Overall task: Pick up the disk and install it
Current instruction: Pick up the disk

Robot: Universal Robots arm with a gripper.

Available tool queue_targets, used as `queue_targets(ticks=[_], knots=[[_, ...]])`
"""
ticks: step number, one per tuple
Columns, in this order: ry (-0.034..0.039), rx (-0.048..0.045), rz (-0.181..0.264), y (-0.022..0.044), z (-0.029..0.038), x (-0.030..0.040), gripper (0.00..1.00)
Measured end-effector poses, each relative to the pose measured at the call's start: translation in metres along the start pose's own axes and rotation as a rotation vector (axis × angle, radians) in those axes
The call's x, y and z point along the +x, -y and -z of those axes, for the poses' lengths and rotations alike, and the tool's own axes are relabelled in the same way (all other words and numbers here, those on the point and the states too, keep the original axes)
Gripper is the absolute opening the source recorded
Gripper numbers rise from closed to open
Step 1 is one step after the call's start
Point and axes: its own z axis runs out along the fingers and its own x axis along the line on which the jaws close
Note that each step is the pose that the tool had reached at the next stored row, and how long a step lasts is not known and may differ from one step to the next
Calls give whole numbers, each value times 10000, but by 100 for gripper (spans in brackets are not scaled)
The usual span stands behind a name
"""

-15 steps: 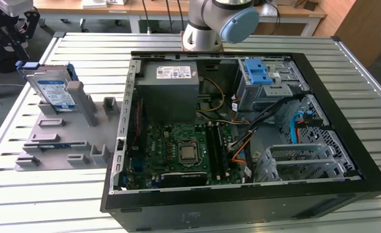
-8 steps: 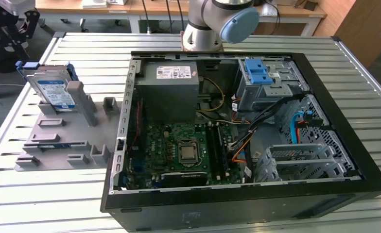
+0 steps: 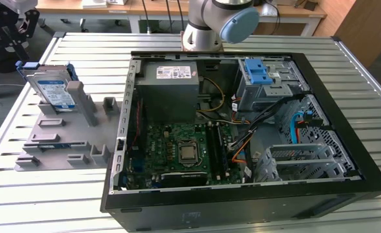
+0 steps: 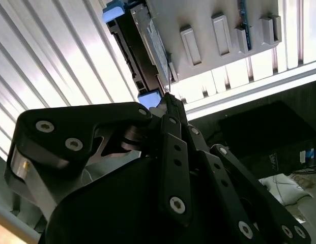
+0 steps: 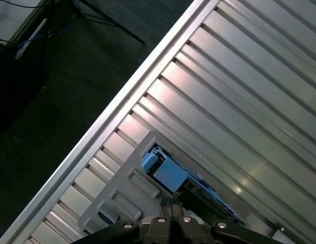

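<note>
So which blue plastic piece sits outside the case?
The bracket around the disk, upright in the grey stand; the blue latch sits inside the case.

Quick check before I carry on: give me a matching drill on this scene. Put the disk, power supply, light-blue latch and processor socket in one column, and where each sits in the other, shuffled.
Things:
1. disk
2. power supply
3. light-blue latch
4. processor socket

Places:
A. in the middle of the green motherboard
B. standing on edge in the grey holder, outside the computer case, at the exterior view's left
C. on the drive cage, in the case's far corner at the exterior view's right
D. inside the case, against its far wall

Pairs: 1-B, 2-D, 3-C, 4-A
</note>
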Motion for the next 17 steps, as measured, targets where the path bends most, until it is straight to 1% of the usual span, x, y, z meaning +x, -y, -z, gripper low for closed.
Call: queue_targets(ticks=[5, 11, 15, 17], knots=[[-16, 6, 545, 0, 0, 0, 11], [-18, 23, 1149, 0, 0, -1, 11], [1, 50, 1540, 0, 0, -1, 11], [33, 82, 1719, 0, 0, -1, 11]])
